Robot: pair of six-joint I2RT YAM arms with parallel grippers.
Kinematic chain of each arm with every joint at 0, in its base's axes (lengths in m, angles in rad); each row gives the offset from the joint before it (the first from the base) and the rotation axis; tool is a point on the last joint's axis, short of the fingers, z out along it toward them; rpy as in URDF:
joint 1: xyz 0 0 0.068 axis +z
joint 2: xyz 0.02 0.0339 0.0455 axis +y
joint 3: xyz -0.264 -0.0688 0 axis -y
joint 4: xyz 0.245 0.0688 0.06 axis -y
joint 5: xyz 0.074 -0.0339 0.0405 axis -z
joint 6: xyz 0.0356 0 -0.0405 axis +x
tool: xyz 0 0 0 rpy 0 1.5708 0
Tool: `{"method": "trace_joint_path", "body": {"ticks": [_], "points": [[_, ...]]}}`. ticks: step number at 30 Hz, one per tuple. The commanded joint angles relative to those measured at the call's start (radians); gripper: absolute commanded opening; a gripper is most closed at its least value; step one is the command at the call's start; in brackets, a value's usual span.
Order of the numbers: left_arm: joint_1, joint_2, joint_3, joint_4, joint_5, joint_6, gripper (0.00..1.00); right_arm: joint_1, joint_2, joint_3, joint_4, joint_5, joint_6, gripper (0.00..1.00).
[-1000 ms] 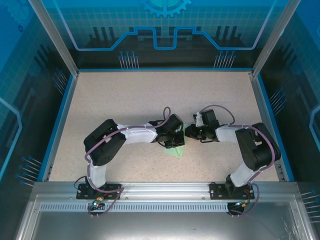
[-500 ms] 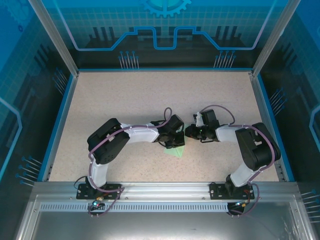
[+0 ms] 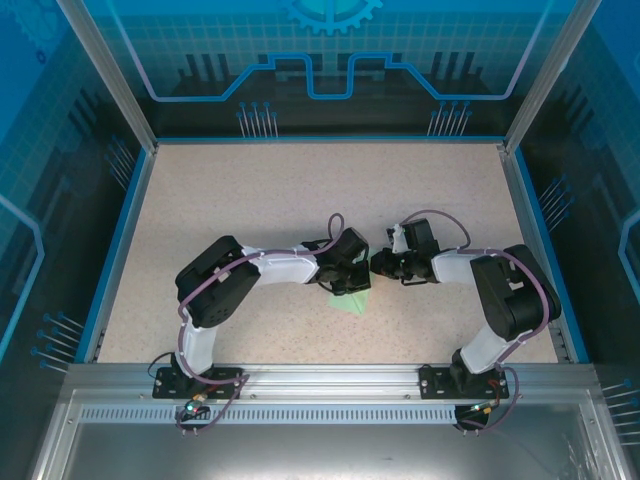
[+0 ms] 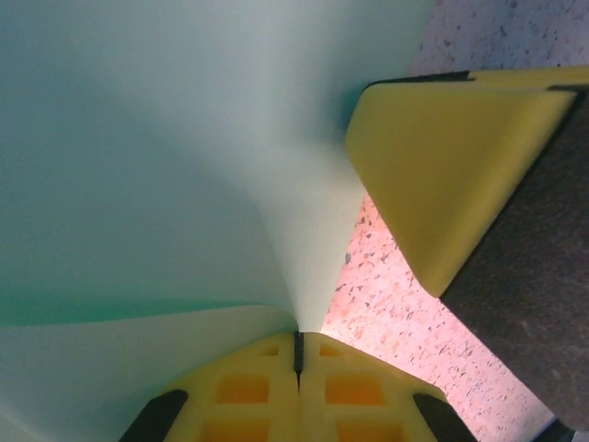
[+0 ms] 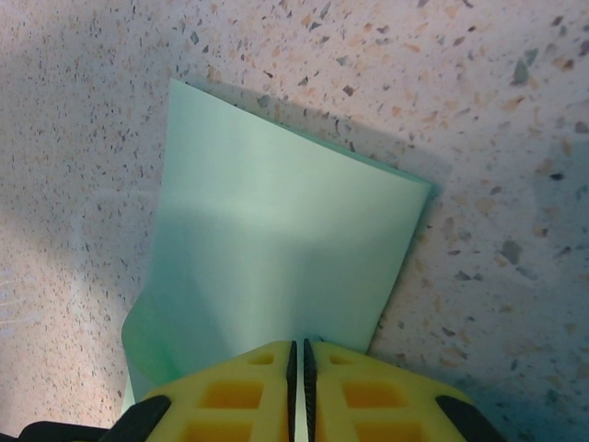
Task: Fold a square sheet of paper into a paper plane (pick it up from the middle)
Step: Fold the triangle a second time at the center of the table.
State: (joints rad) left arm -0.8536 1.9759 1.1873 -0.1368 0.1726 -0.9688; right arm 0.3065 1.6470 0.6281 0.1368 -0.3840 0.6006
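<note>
The square sheet of paper [image 3: 350, 301] is pale mint green and partly folded, low over the speckled table between the two arms. My left gripper [image 3: 354, 278] is shut on it; in the left wrist view the sheet [image 4: 166, 166] curves up out of the closed left gripper [image 4: 297, 336]. My right gripper [image 3: 378, 265] is slightly open at the paper, and in the right wrist view the sheet [image 5: 276, 239] spreads away from the right gripper [image 5: 297, 345]. One yellow finger [image 4: 442, 175] of the right gripper stands close beside the paper in the left wrist view.
The speckled table [image 3: 280, 200] is walled by a blue rim [image 3: 120, 250] and transparent panels. Both arm bases sit on the metal rail [image 3: 330, 385] at the near edge.
The left arm's elbow has swung a little to the right and its gripper has edged towards the right gripper. The right arm has held still at the paper.
</note>
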Motion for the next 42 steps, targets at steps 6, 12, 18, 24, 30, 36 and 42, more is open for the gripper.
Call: {"method": "trace_joint_path", "body": {"ticks": [6, 12, 18, 24, 30, 36, 42], "points": [[0.009, 0.009, 0.016, 0.001, -0.031, -0.008, 0.01, -0.008, 0.031, -0.024, -0.007, -0.012, -0.017, 0.13], [0.009, 0.022, 0.02, -0.009, -0.045, -0.004, 0.01, -0.007, 0.035, -0.023, -0.006, -0.012, -0.018, 0.13], [0.009, 0.038, 0.024, 0.005, -0.035, -0.007, 0.01, -0.008, 0.036, -0.026, -0.005, -0.011, -0.017, 0.13], [0.009, 0.051, 0.027, 0.001, -0.027, 0.001, 0.01, -0.008, 0.037, -0.022, -0.004, -0.012, -0.018, 0.13], [0.01, 0.066, 0.023, 0.003, -0.02, 0.006, 0.02, -0.008, 0.036, -0.023, -0.005, -0.012, -0.019, 0.14], [0.009, 0.077, 0.024, 0.003, -0.005, 0.02, 0.03, -0.009, 0.036, -0.022, -0.008, -0.009, -0.022, 0.14], [0.01, 0.08, 0.021, 0.003, 0.005, 0.039, 0.04, -0.011, 0.046, -0.02, -0.007, -0.01, -0.023, 0.13]]}}
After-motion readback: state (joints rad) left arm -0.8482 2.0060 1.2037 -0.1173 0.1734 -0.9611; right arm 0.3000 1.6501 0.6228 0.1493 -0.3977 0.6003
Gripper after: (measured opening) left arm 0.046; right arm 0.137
